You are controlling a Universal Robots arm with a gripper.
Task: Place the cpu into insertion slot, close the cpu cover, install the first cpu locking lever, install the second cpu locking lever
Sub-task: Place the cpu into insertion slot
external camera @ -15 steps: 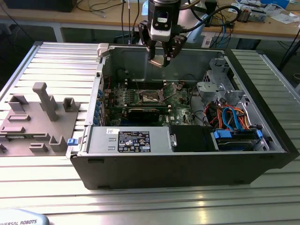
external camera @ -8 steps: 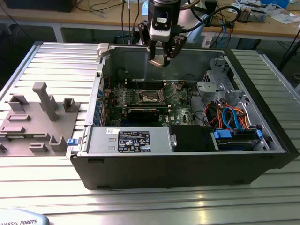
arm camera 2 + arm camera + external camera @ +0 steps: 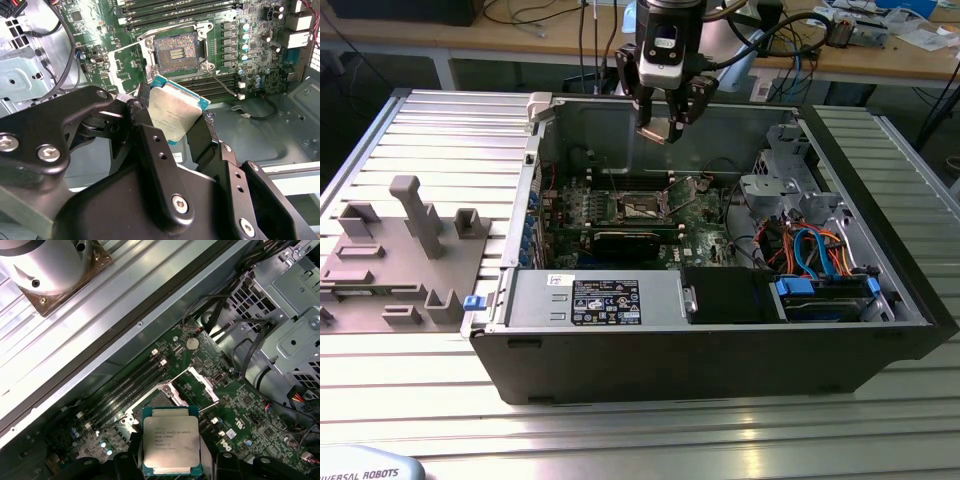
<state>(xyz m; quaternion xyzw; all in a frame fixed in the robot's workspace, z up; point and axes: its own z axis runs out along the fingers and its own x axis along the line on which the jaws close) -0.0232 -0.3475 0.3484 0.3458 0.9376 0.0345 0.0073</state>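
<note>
Black gripper (image 3: 663, 124), jaws clenched on the silver-topped square cpu (image 3: 174, 114); the gold-glinting square insertion slot (image 3: 644, 207), at its 6 o'clock in the exterior view, lay empty, the insertion outstanding.

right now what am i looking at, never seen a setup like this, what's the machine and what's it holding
This is a robot arm working inside an open computer case that lies on a ribbed metal table. The exterior view looks at the whole scene from off the arm; both wrist views come from cameras riding on the arm, looking past its gripper. The gripper is a two-fingered clamp, shut on the cpu, a small square chip with a silvery top, held in the air above the green motherboard. Below it sits the insertion slot, the dark square socket, with nothing in it yet, and the cpu cover swung open beside it. On the exterior view's left, a grey moulded holder lies on the table.
</note>
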